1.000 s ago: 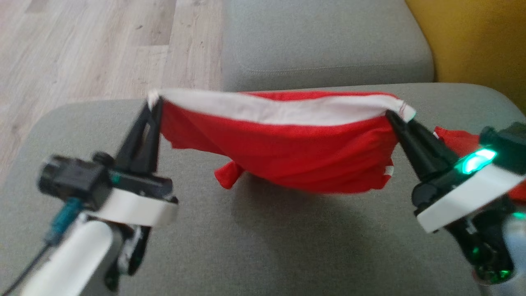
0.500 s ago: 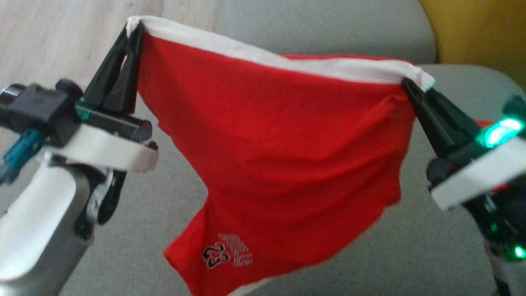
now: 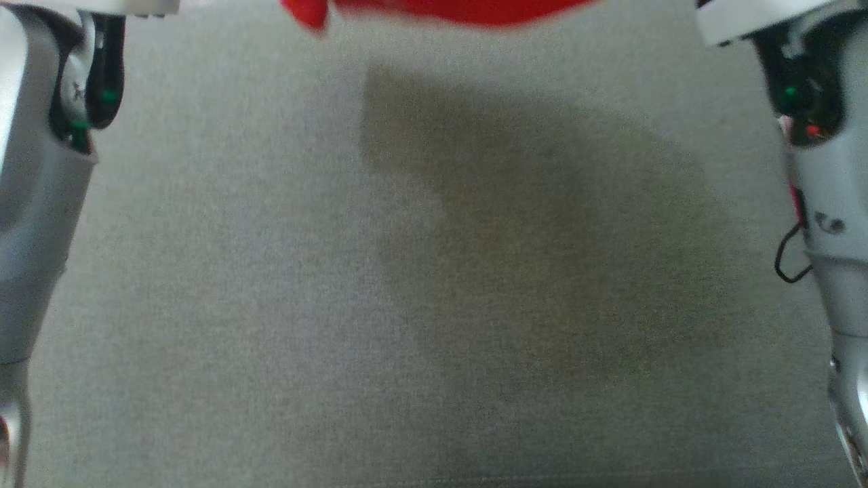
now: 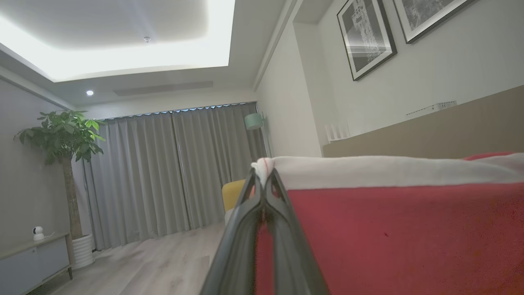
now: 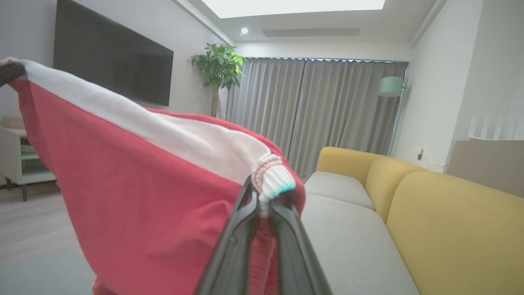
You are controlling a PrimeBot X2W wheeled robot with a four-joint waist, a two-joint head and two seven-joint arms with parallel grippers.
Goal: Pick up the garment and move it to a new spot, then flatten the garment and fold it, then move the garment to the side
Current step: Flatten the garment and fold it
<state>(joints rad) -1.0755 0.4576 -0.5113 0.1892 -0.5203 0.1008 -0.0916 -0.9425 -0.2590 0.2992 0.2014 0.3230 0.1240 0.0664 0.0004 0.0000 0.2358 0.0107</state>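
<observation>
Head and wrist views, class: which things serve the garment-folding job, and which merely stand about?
Job: red shorts, left gripper, right gripper, grey seat cushion.
Standing about: potted plant, curtains, framed pictures, television, floor lamp.

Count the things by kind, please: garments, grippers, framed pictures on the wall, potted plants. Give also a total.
garment: 1
grippers, left gripper and right gripper, both shut on the garment: 2
framed pictures: 2
potted plant: 1
Total: 6

the red garment (image 3: 447, 8) shows blurred at the top edge. a shadowed grey cushion (image 3: 203, 325) lies between left forearm (image 3: 30, 224) and right forearm (image 3: 837, 237).
</observation>
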